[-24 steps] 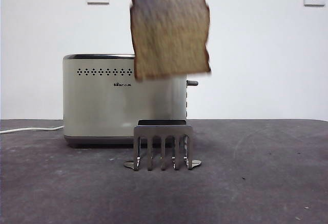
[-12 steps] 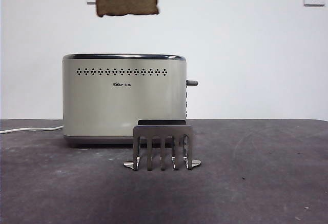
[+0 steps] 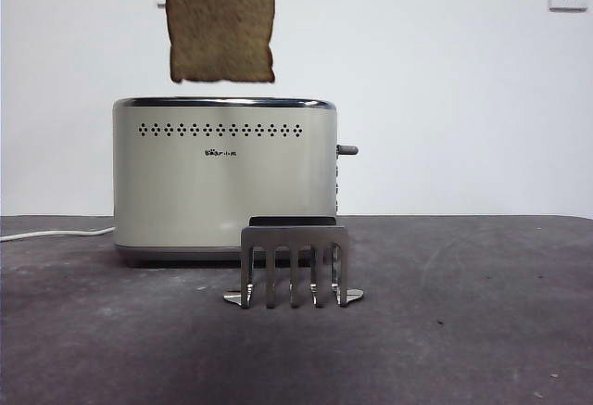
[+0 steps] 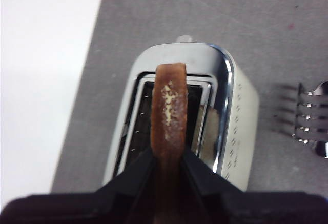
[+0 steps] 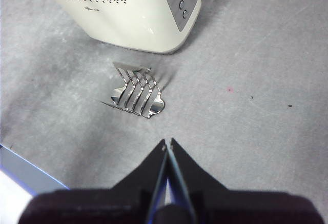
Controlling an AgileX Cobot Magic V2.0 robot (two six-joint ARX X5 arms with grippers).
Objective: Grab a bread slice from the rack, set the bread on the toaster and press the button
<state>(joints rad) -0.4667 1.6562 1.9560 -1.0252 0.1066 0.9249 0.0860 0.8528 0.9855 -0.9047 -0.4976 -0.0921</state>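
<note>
L gripper (image 4: 166,170) is gripping the slice of bread (image 3: 220,23) edge-on w/ jaws clamped, hanging it just above the toaster (image 3: 224,178) slot, not touching; R gripper (image 5: 167,144) is waiting above the surface (image 3: 463,331) w/ jaws closed & empty, rack (image 3: 294,261) standing bare in front of toaster.

L gripper (image 4: 169,165) clamped, R gripper (image 5: 167,144) closed.

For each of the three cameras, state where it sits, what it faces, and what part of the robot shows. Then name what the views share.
Front view: low at table height, facing toaster, rack, hanging bread; only a dark gripper tip.
Left wrist view: above the toaster, looking down; left gripper clamps the bread.
Right wrist view: high, looking down at the table; right gripper closed, empty.
Shared: toaster and rack.
</note>
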